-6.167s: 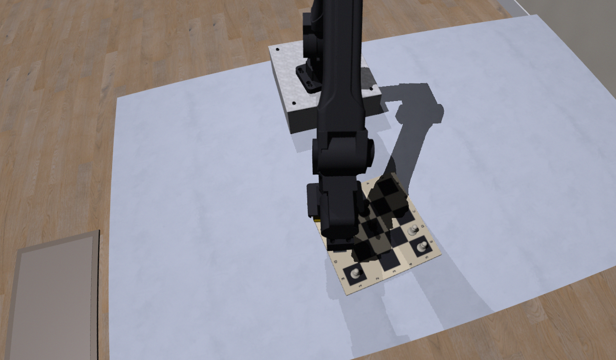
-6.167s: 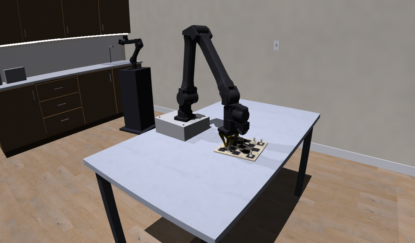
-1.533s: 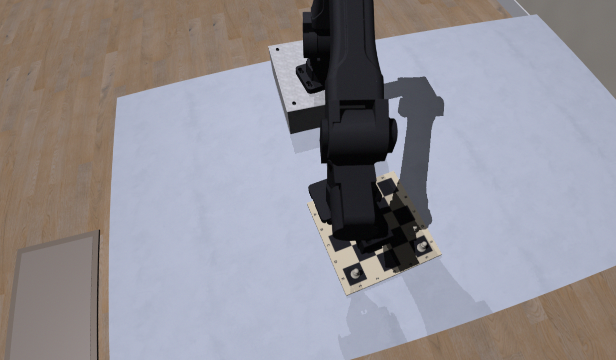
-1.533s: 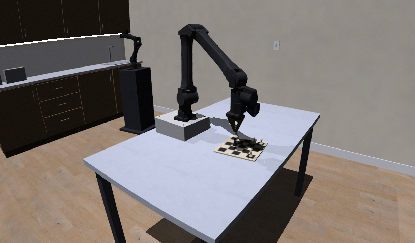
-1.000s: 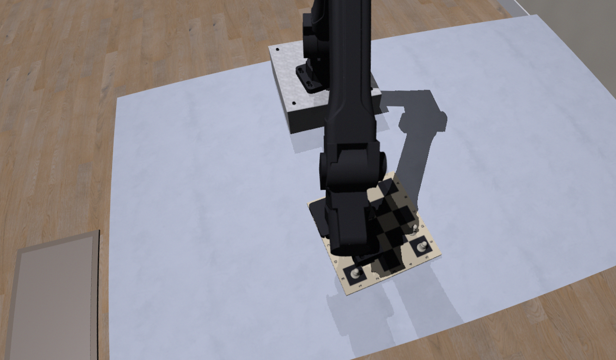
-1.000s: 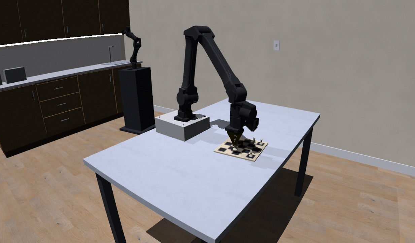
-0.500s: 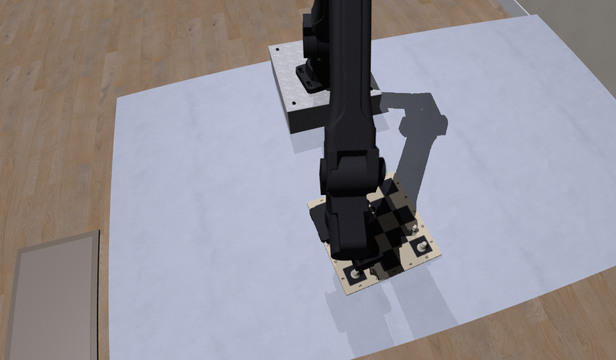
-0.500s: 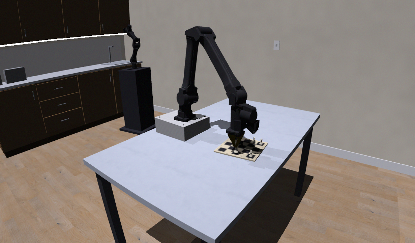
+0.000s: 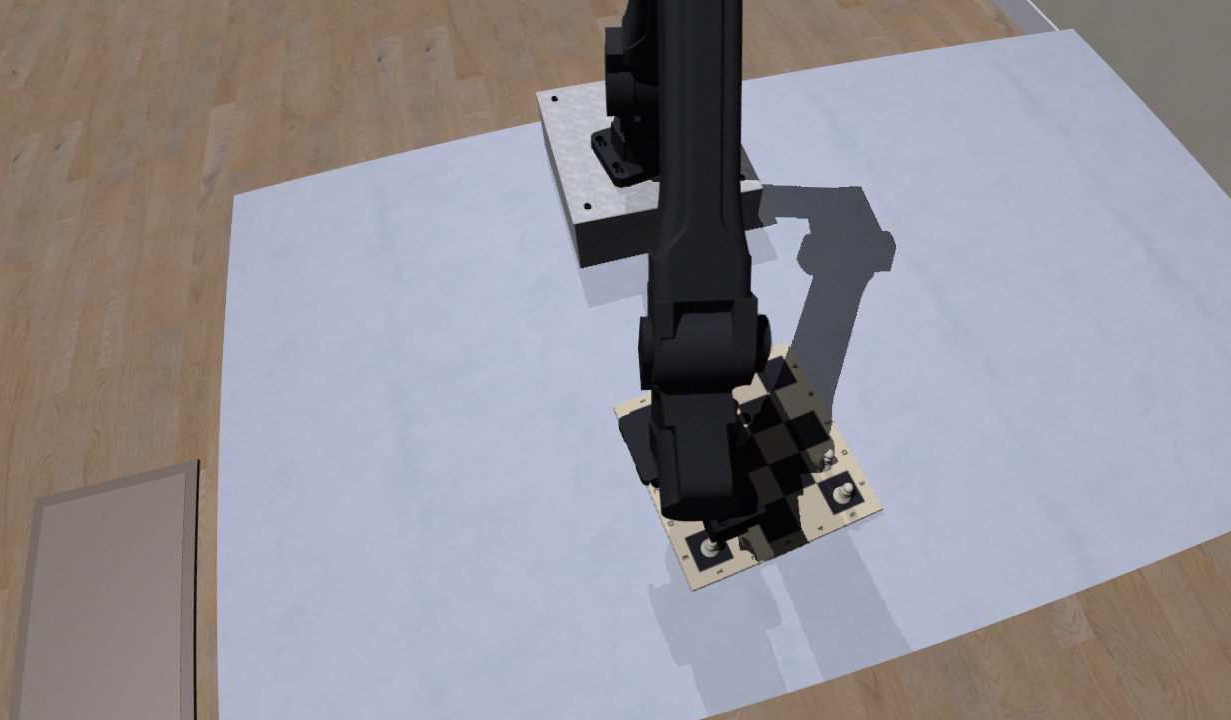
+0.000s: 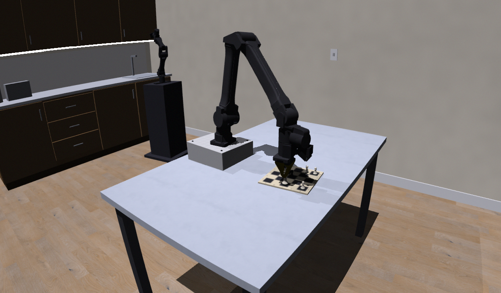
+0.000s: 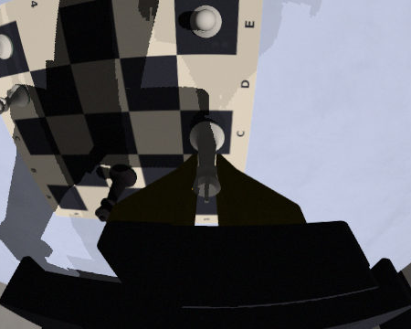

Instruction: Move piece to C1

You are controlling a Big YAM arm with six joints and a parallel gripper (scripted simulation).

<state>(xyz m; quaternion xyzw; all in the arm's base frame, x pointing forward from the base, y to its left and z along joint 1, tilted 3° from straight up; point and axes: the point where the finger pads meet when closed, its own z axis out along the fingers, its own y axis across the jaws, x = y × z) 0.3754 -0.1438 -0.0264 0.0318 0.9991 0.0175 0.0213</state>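
Because the board (image 10: 270, 180) lies toward the far side of the bench (image 10: 208, 215), well out from the grey mounting block (image 10: 219, 153), the arm (image 10: 259, 73) has to rise from its base, fold at a high elbow and slope down over the squares, with the wrist turned so the hand (image 11: 207, 185) points straight at the board. That steep, vertical approach looks chosen to keep the fingers away from the neighbours: a white pawn on E1 (image 11: 205, 21), two more white pieces at the far edge near file 5 (image 11: 1, 47), and a dark piece (image 11: 114, 185) standing just left of the hand. The hand is clenched on the moved piece (image 11: 205, 141), gripping it by the head so that the base hangs free beneath. In the wrist view the piece sits over the dark square beside the letter C in column 1, so it appears low above or touching C1; which of the two cannot be told.
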